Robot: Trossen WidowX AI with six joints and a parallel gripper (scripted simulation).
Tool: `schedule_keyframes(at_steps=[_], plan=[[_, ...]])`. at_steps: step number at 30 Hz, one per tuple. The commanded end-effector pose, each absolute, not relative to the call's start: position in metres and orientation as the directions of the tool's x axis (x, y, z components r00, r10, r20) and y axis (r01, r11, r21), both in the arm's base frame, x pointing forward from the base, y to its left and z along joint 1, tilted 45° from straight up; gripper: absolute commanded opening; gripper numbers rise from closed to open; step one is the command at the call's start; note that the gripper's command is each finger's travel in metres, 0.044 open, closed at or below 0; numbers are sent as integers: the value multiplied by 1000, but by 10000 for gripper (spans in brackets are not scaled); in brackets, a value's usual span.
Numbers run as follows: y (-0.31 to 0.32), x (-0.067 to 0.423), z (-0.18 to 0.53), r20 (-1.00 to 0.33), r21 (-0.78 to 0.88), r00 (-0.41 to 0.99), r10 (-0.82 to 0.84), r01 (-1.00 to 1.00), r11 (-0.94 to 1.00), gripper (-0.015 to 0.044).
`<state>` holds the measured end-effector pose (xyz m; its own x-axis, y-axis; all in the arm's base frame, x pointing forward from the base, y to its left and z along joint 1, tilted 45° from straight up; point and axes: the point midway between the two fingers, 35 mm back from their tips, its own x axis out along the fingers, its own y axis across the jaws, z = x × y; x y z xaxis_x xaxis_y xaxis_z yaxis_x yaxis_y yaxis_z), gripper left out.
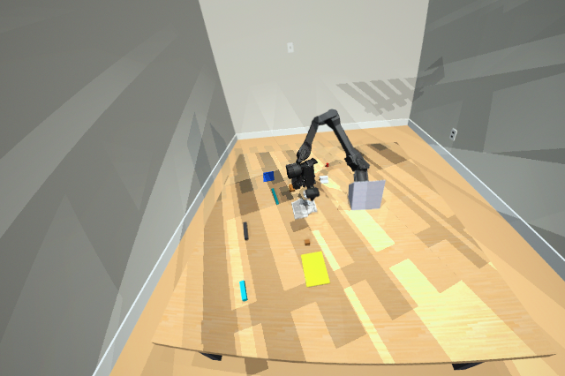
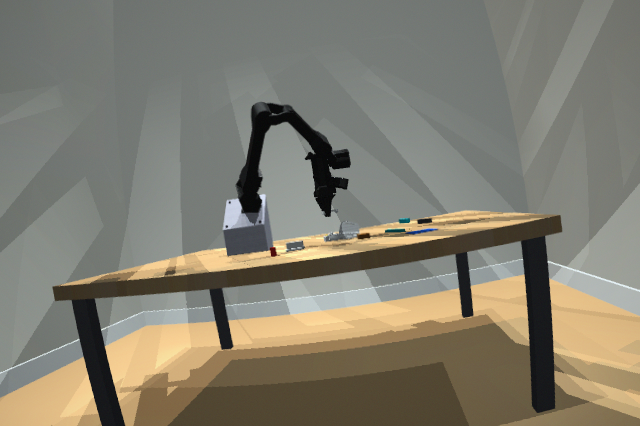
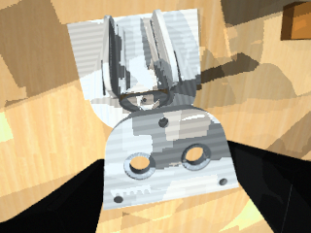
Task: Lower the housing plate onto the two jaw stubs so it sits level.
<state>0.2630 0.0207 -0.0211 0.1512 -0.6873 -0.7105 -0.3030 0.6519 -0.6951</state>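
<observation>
My gripper is shut on the silver housing plate, one finger at each side edge. The housing plate has a rounded front edge, two large holes and several small ones. It is held in the air above the table, on the robot's side of the base. The pale base lies on the table. Two upright jaws stand on it side by side, with a gap between them. In the wrist view the plate's rounded edge overlaps the base's near end; the jaw stubs cannot be made out.
An orange block, a teal bar and a blue tile lie beside the base. A small white part and a red piece lie nearer the arm's mount. A yellow plate lies farther out.
</observation>
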Motion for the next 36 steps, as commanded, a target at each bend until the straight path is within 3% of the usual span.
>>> schedule_keyframes(at_steps=[1,36], plan=[[21,264,-21,-709,-698,156,-688,-295,653,351],[24,256,-26,-709,-698,156,-688,-295,653,351]])
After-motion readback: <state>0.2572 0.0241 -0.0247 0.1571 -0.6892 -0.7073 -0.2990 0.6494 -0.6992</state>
